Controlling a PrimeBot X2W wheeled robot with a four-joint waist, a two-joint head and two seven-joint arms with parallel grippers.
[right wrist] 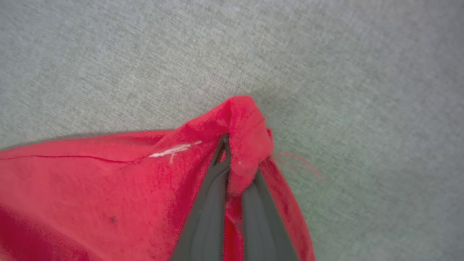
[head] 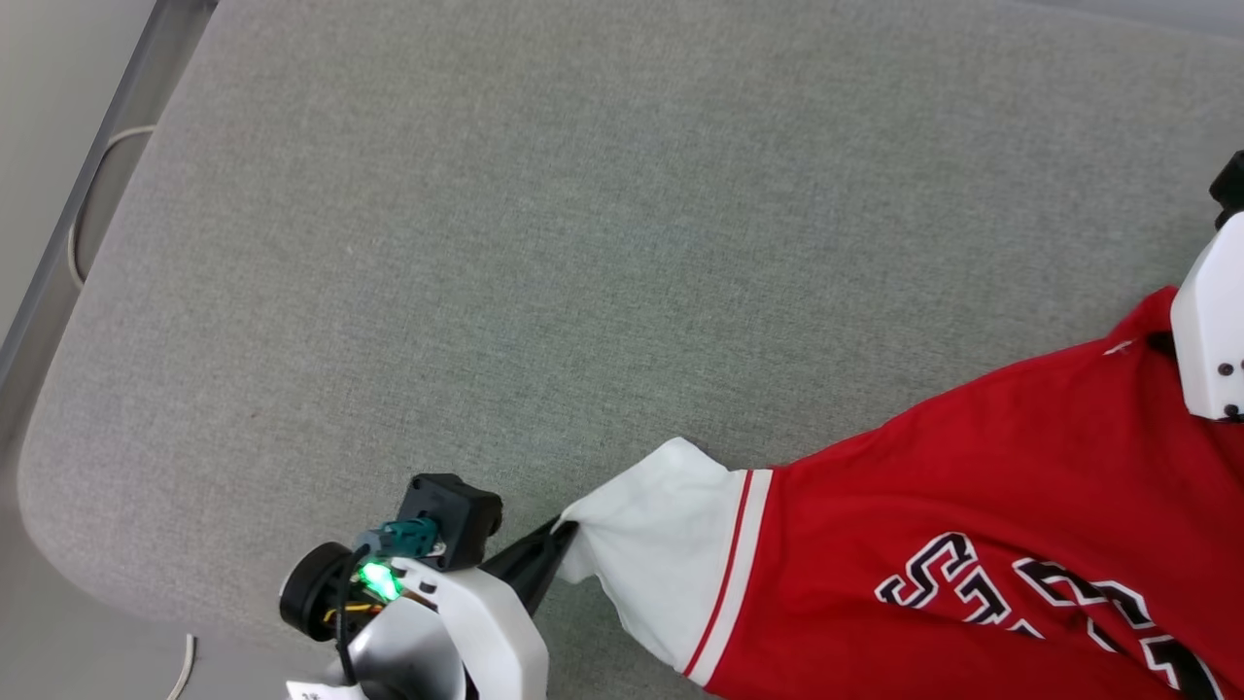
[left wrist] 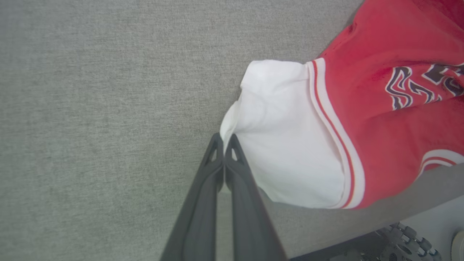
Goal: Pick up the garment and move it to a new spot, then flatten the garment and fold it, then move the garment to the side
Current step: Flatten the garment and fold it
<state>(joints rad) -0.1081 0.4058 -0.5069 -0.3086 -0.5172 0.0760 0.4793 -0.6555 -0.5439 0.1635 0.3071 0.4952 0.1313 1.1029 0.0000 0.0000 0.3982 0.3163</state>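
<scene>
the grey cloth-covered desk [head: 486, 243] lies mostly bare, its near left corner rounded. the garment [head: 972, 467] lies across the lower right part of it, front up, with the black, white-outlined lettering [head: 1020, 593] showing and part of the body running out of the head view. it looks drawn out in a line between the two hands, fairly smooth across the chest, with some slack and creasing in the white sleeve [head: 661, 544].

the left hand [head: 562, 533] is closed narrow, its tips pinching the outer corner of that sleeve; the left wrist view shows the two fingers [left wrist: 232, 152] pressed together right at the cuff's edge. the right hand [right wrist: 233, 156] is also closed, gripping a bunched red fold at the far edge of the garment, the cloth wrapped over one finger. in the head view the pale right forearm [head: 1210, 331] stands over that red edge.

judging from this, the work is in the spreading stage: both corners are gripped and the cloth is opened out, but no fold has been made yet. whether this is its new spot cannot be told. folding and moving it to the side are left.
</scene>
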